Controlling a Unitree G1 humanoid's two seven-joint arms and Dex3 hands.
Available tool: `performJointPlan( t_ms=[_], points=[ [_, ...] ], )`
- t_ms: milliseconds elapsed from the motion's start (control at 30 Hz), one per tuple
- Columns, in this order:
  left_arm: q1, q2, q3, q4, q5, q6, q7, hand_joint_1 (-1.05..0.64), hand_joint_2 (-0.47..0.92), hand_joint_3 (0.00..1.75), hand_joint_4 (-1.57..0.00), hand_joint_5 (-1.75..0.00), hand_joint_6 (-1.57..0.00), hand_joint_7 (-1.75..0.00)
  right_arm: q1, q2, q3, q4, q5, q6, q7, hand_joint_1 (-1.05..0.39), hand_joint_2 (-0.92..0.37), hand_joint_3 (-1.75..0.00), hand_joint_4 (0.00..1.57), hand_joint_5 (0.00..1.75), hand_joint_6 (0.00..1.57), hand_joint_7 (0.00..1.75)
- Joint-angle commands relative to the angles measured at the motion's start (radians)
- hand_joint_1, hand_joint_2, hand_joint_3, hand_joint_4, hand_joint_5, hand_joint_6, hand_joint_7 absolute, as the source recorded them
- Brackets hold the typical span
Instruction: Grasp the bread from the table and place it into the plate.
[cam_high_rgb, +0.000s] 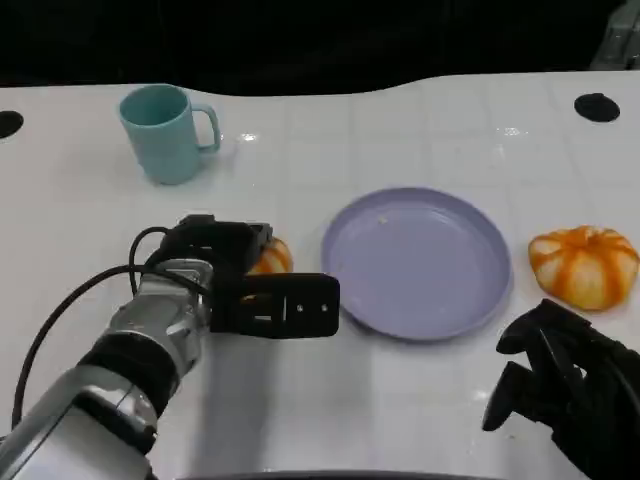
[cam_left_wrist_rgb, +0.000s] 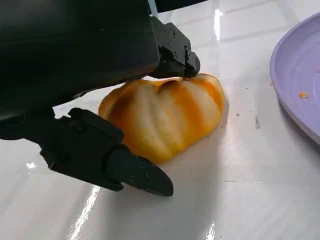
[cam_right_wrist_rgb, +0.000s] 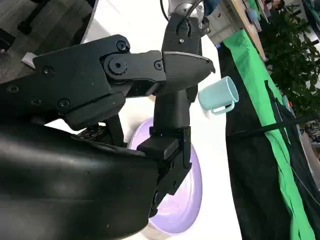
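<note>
Left hand (cam_high_rgb: 255, 285) is spread around the bread (cam_left_wrist_rgb: 162, 117), one finger touching its top; grasp not yet closed. Bread is seen on the surface (cam_high_rgb: 400, 130) beside the lilac plate (cam_high_rgb: 417, 262). Lift and placement are judged outstanding.

Plate (cam_high_rgb: 420, 300) between two breads (cam_high_rgb: 272, 258)

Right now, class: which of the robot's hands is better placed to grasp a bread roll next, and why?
Left. The left hand has fingers on either side of a bread roll beside the purple plate; the right hand holds nothing.
</note>
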Motion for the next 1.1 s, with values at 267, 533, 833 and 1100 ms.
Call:
performJointPlan(
  t_ms=[267,533,833,1100],
  points=[
    [0.008,0.013,-0.013,0.096,-0.018,-0.117,0.208,-0.30,0.92,0.10,-0.78,-1.23,-1.11,-0.02,0.004,-0.011,-0.010,-0.014,0.014,-0.004,-0.001,-0.46,-0.92,-0.38,0.65,1.75,0.50,1.60],
    [0.008,0.024,-0.019,0.102,-0.013,-0.163,0.351,-0.23,0.92,0.24,-0.84,-1.74,-0.75,-1.33,0.002,-0.011,-0.014,-0.007,0.020,-0.007,0.004,-0.46,-0.92,-0.37,0.65,1.75,0.50,1.60],
    [-0.029,-0.003,0.008,0.057,-0.042,-0.114,0.392,-0.22,0.92,0.27,-0.83,-1.75,-0.70,-1.04,-0.004,-0.016,-0.013,0.002,0.010,-0.007,0.000,-0.46,-0.92,-0.37,0.65,1.75,0.50,1.61],
    [-0.068,-0.010,0.051,-0.027,-0.097,-0.056,0.320,-0.20,0.92,0.23,-0.83,-1.75,-0.70,-1.01,-0.010,-0.012,-0.010,0.004,0.008,0.002,-0.015,-0.45,-0.92,-0.37,0.65,1.75,0.50,1.61]
  ],
)
